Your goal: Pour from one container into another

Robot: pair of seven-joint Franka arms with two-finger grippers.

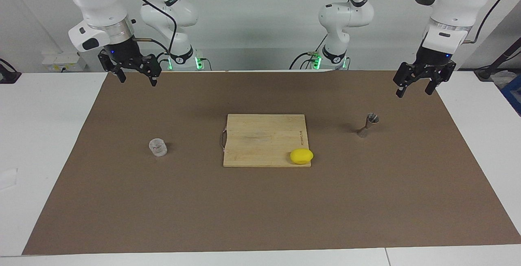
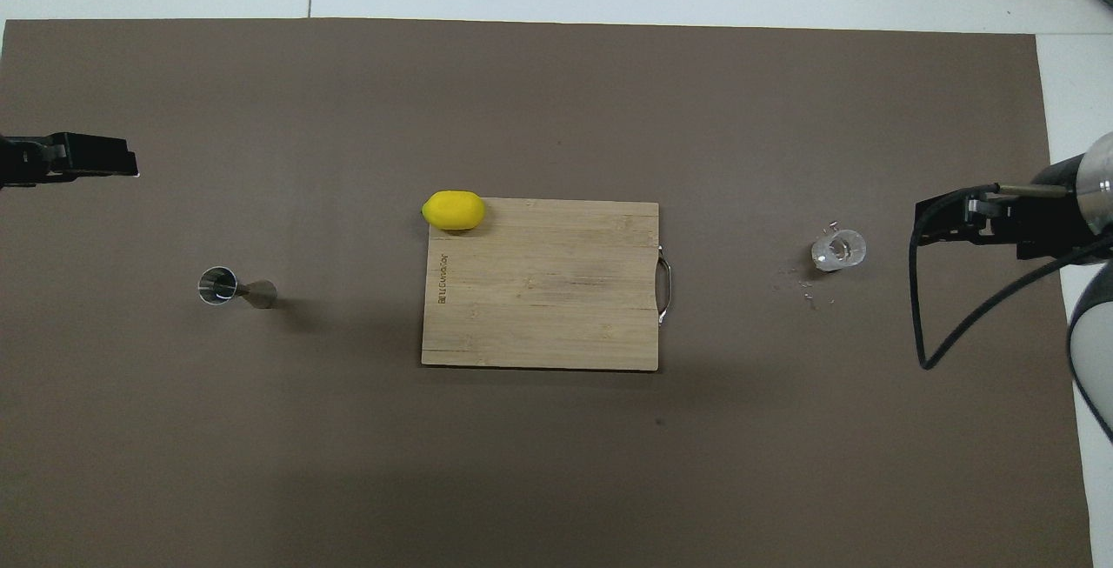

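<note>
- Brown mat (image 1: 260, 201), one, covers most of the table; everything sits on it.
- Arms, two. Right gripper (image 1: 135, 76) hangs over the mat at its own end, fingers spread, empty. Left gripper (image 1: 415, 87) hangs over the mat at its own end, also spread, empty.
- Cutting board (image 1: 264, 139), one, mid-table between the two task items (not part of the pour), handle toward the right arm's end.
- Lemon (image 1: 301, 156), one, on the board corner farthest from the robots, toward the left arm's end.
- Glass cup (image 1: 158, 147), one, upright on the mat at the right arm's end, well apart from the board. About as far from the robots as the point under the right gripper. A few specks on the mat just beside it; contents probably a little something inside, hard to tell.
- Jigger (image 1: 368, 124), one, at the left arm's end; appears upright on one cone (long axis vertical), open mouth up.
- Key relation: cup and jigger sit at opposite ends of the table with the board between. Right arm is plainly the nearer to the cup, left arm to the jigger. My read: right gripper must go mainly down to reach the cup; nothing grasped yet, pour not started.
</note>
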